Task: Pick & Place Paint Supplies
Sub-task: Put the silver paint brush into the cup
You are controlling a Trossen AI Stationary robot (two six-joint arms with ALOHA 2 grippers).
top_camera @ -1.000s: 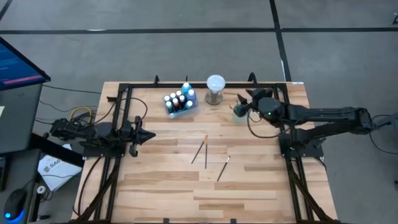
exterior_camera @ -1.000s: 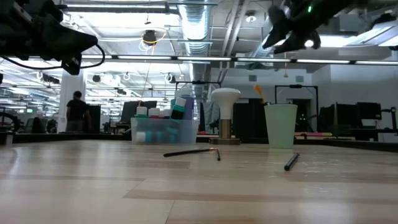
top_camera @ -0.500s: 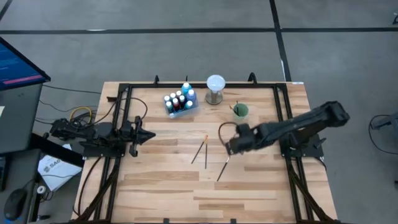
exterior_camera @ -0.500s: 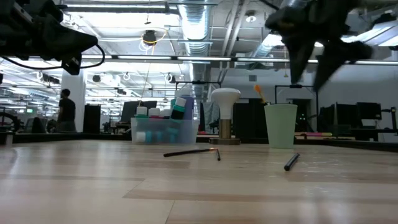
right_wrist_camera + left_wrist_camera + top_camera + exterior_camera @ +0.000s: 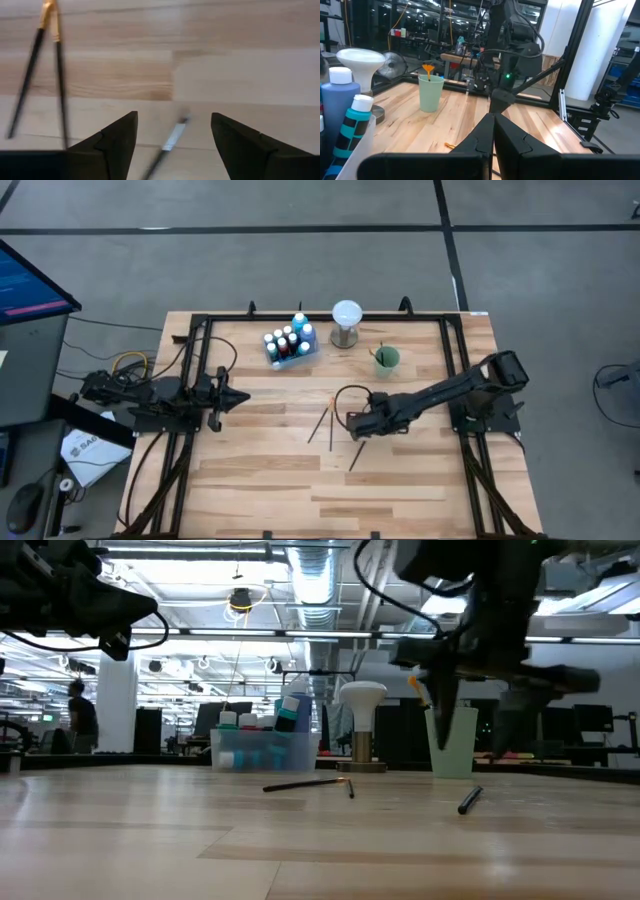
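My right gripper (image 5: pixel 356 425) hangs open over the table's middle and points down. Its fingers straddle a dark-handled brush (image 5: pixel 170 142) that lies flat on the wood (image 5: pixel 358 452), and they touch nothing. Two more brushes (image 5: pixel 325 422) lie flat just left of it, their tips close together. A fourth brush stands in the green cup (image 5: pixel 387 359). The paint bottles stand in a clear bin (image 5: pixel 290 343) at the far side. My left gripper (image 5: pixel 243 397) waits shut at the table's left edge, pointing level.
A white globe on a metal base (image 5: pixel 346 320) stands between the bin and the cup at the far edge. A black frame (image 5: pixel 320 317) runs round the table's far and side edges. Bare wood (image 5: pixel 320 490) stretches along the near half.
My right gripper has swung from high beside the green cup toward the table's middle and near edge and come down. It has tipped from nearly level to pointing down and has rolled. It now hangs over the single brush. The brushes have not moved.
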